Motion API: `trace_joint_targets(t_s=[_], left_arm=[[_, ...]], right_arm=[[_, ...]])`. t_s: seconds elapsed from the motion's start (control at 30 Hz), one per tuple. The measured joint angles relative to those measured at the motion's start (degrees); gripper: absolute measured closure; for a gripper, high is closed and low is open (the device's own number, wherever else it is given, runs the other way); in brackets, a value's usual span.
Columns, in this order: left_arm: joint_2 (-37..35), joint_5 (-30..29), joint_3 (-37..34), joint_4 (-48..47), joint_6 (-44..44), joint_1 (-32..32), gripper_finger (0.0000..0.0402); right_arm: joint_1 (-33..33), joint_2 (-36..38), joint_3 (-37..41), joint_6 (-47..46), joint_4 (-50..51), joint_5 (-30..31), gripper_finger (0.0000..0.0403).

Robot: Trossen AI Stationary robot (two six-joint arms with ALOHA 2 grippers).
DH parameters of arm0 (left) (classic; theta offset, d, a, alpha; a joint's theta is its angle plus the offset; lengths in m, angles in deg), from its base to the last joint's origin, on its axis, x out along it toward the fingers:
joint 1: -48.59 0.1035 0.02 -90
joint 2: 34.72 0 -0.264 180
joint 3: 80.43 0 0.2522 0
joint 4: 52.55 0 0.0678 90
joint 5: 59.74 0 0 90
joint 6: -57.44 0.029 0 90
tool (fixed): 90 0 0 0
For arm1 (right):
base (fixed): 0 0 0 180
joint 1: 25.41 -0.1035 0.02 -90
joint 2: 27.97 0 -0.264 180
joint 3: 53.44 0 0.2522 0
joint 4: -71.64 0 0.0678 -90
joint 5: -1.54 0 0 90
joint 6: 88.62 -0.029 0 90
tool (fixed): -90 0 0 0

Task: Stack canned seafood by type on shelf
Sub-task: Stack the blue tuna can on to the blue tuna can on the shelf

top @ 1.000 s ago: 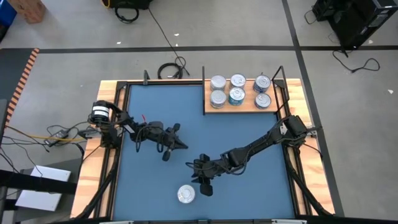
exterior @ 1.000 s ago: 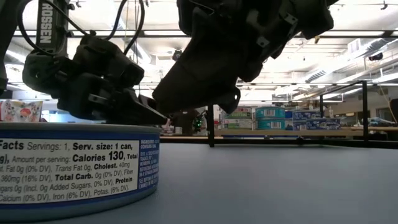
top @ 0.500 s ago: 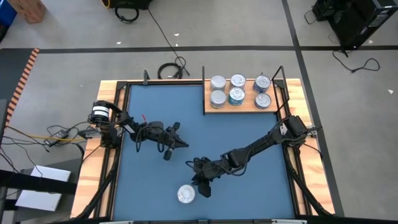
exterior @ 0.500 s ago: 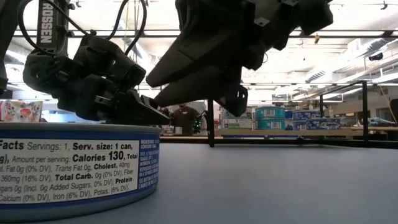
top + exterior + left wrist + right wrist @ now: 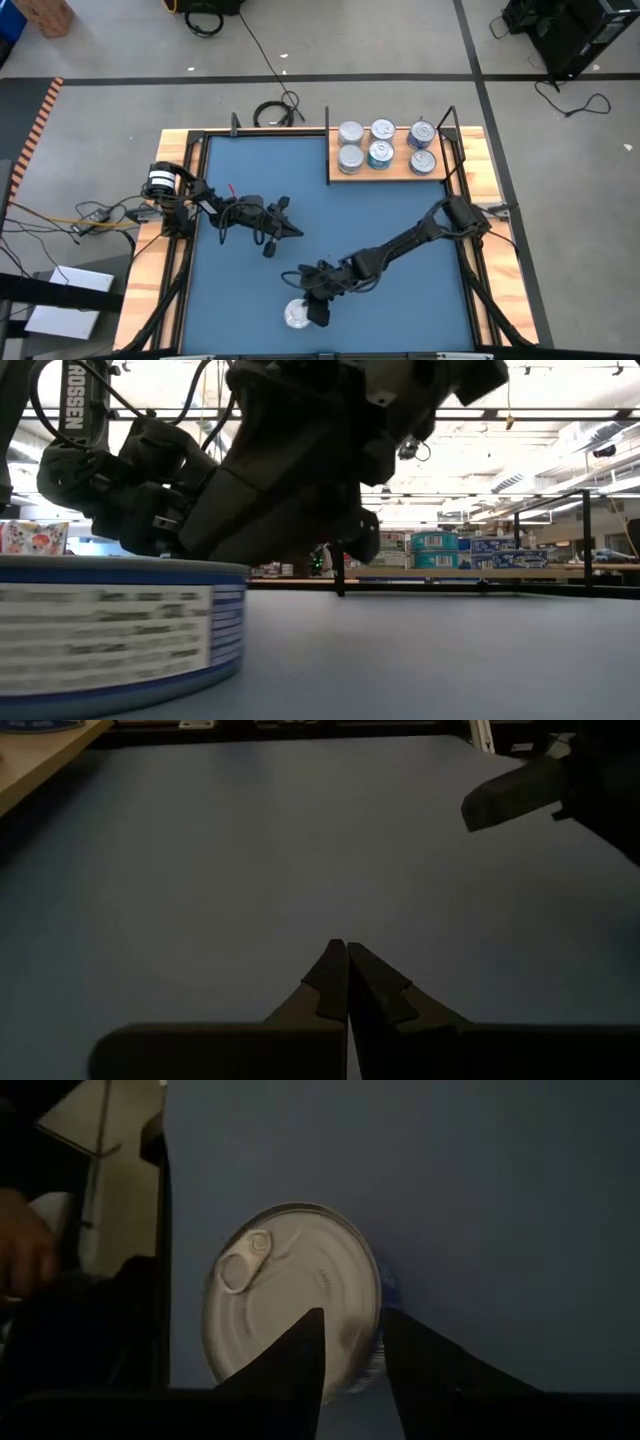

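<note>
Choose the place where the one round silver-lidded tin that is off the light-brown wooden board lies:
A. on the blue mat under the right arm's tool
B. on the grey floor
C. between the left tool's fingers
A: the round silver-lidded tin lies on the blue mat, right tool over it.

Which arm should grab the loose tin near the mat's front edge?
Right. The right gripper hangs directly over the tin, jaws part open. The left gripper sits shut, mid-mat, farther away.

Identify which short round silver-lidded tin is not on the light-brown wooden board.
The lone silver-lidded tin on the blue mat, under the right gripper; the six others sit on the wooden board.
</note>
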Motion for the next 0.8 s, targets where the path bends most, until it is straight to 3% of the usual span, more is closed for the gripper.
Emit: trace_joint_targets(t_s=[0.37, 0.53, 0.8], left_arm=[[0.0, -0.2, 0.0, -0.7, 0.0, 0.0, 0.0397], [0.0, -0.2, 0.0, -0.6, 0.1, 0.0, 0.0396], [0.0, -0.3, 0.0, -0.5, 0.1, 0.0, 0.0397]], right_arm=[[0.9, -0.2, -0.7, 0.9, 3.6, 1.0, 0.0290], [0.9, -0.2, -0.7, -0.4, 2.5, -2.1, 0.0290], [0.9, -0.2, -0.7, -1.1, 3.3, -2.1, 0.0290]])
